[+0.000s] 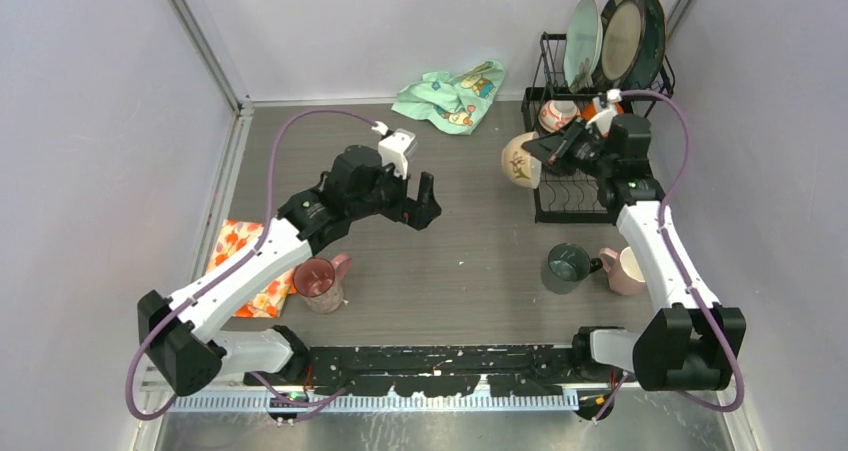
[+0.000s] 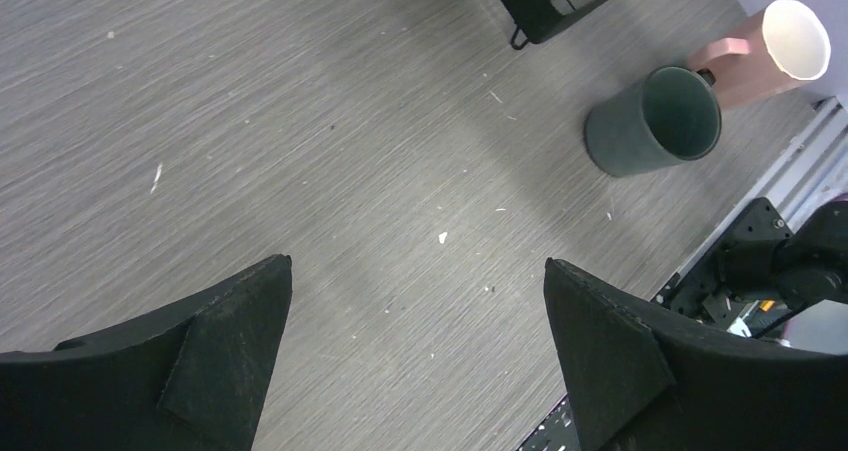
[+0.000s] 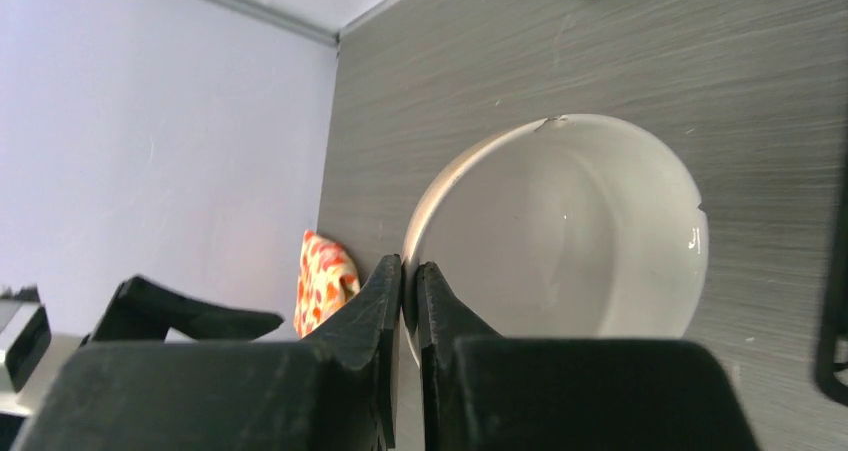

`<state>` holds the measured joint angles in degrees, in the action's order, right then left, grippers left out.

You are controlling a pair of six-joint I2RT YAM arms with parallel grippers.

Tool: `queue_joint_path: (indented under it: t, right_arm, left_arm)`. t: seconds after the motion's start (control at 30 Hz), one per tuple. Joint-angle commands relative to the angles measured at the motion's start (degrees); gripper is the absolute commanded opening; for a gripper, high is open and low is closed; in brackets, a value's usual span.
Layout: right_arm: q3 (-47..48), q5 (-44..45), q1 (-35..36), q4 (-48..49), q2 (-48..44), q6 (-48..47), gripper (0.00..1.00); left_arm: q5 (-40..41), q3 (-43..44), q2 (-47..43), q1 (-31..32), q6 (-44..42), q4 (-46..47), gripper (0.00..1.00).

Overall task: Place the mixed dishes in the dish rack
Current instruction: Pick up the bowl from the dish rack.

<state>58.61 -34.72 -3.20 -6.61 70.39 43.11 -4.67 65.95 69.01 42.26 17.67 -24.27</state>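
pinching the bowl [image 3: 560, 231] rim, right hand [image 3: 408, 271] hangs by the dish rack [image 1: 570, 199].

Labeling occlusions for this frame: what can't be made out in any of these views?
1. Dish rack lower basket, top view: right arm and the held bowl cover most of its contents.
2. Bowl's outside pattern: right wrist view shows only the plain inside; too small to read in top view.
3. Rear dark plate, top view: mostly behind the dark-rimmed plate.
4. Orange floral cloth, top view: partly under the left arm.
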Motion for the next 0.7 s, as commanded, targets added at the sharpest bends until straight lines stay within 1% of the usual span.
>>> queue_joint_path:
  t: [0.0, 0.1, 0.27, 0.3, 0.47, 0.57, 0.67]
  right_arm:
    - [2.66, 3.69, 6.15, 3.31, -2.92, 1.67, 0.01]
    - [2.70, 8.40, 11.80, 3.74, -3.64, 2.52, 0.01]
    - [1.76, 18.50, 20.62, 6.41, -4.13, 6.01, 0.01]
    - [1.51, 20.06, 22.45, 8.19, -4.06, 6.68, 0.01]
    - [-0.27, 27.59, 26.72, 11.49, -3.77, 9.81, 0.01]
    - [-1.17, 29.78, 28.29, 13.22, -3.33, 11.81, 0.01]
    - [-1.64, 31.01, 29.45, 14.14, -3.02, 12.84, 0.01]
  left_arm:
    - [-5.61, 3.12, 2.96, 0.19, 0.58, 5.79, 0.97]
    - [-6.63, 3.78, 5.42, 0.19, 2.83, 8.43, 0.99]
    - [-3.97, 4.47, 8.69, 0.19, 5.58, 15.17, 1.00]
    - [-3.99, 4.92, 9.67, 0.19, 6.49, 16.07, 1.00]
    - [-6.12, 4.10, 12.83, 0.19, 11.12, 23.02, 1.00]
    - [-6.33, 3.16, 14.46, 0.19, 12.63, 27.06, 1.00]
    - [-5.81, 3.11, 16.04, 0.28, 12.18, 27.82, 1.00]
